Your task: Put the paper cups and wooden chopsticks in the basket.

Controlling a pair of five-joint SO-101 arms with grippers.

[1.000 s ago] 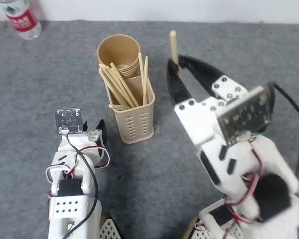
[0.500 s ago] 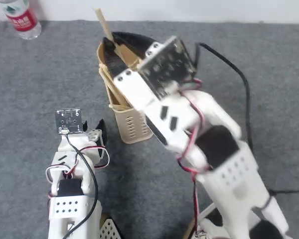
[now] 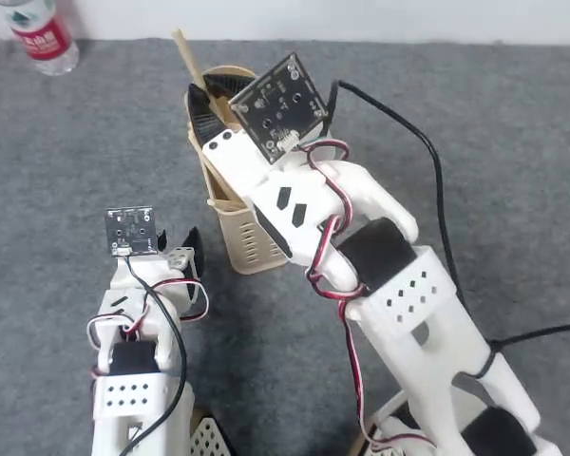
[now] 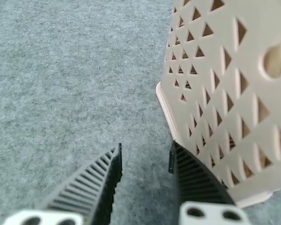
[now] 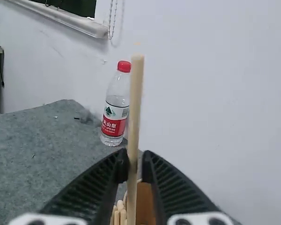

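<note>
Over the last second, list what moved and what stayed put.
The right end effector, shut on a thin pale wooden chopstick at first and now starting to open, swung from the right of the beige perforated plastic basket across to above its opening, carrying the chopstick leftward in the high view. Nothing was released. The left end effector, the basket and the clear red-labelled plastic bottle stayed put.

The basket (image 3: 252, 242) stands mid-frame in the high view, the right gripper (image 3: 207, 95) over its upper end with a chopstick (image 3: 185, 52) between the jaws; the left gripper (image 3: 192, 249) sits just left of the basket, the bottle (image 3: 40, 33) in the upper left corner
</note>
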